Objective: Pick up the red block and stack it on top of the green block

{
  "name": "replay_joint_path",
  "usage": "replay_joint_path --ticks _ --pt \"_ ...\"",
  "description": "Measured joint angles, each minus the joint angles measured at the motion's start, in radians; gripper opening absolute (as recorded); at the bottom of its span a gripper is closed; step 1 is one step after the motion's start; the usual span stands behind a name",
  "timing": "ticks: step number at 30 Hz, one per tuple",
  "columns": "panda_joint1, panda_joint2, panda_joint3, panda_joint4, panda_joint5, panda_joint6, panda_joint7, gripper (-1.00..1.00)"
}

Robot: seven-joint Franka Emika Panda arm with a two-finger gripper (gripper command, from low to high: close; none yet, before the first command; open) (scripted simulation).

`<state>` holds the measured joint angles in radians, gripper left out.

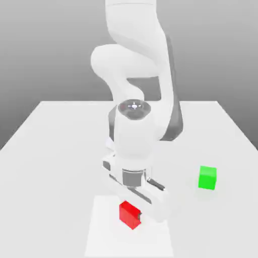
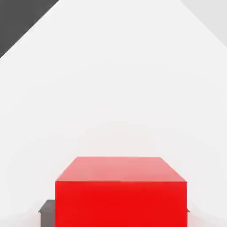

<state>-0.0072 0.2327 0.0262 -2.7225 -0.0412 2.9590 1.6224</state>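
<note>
The red block point(image 1: 128, 212) is a small red cube near the table's front, right under my hand. My gripper point(image 1: 132, 215) is down around it, and one dark finger point(image 1: 139, 217) presses its side toward the exterior view's right. In the hand view the red block point(image 2: 119, 190) sits between the two dark pads point(image 2: 46, 209), so my gripper point(image 2: 117, 215) is shut on it. I cannot tell whether the block rests on the table or is just off it. The green block point(image 1: 207, 177) stands alone on the table, off toward the exterior view's right and a little farther back.
The white table point(image 1: 50, 161) runs wide to both sides, with its far edge behind the arm's base. My arm point(image 1: 138, 75) rises over the table's middle. A paler rectangular patch point(image 1: 106, 237) lies on the table under the hand.
</note>
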Motion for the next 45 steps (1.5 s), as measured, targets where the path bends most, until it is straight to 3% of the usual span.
replay_joint_path --ticks 7,16,25,37,45 --pt "0.009 -0.196 0.021 -0.031 0.048 -0.166 -0.043 -1.00" --pt "0.179 -0.293 0.092 -0.068 0.231 -0.222 -0.327 -1.00" --pt "0.324 -0.384 0.154 -0.107 0.307 -0.259 -0.545 -1.00" --pt "0.491 -0.473 0.253 -0.167 0.278 -0.287 -0.745 -1.00" --pt "0.501 -0.442 0.326 -0.191 0.148 -0.260 -0.756 -1.00"
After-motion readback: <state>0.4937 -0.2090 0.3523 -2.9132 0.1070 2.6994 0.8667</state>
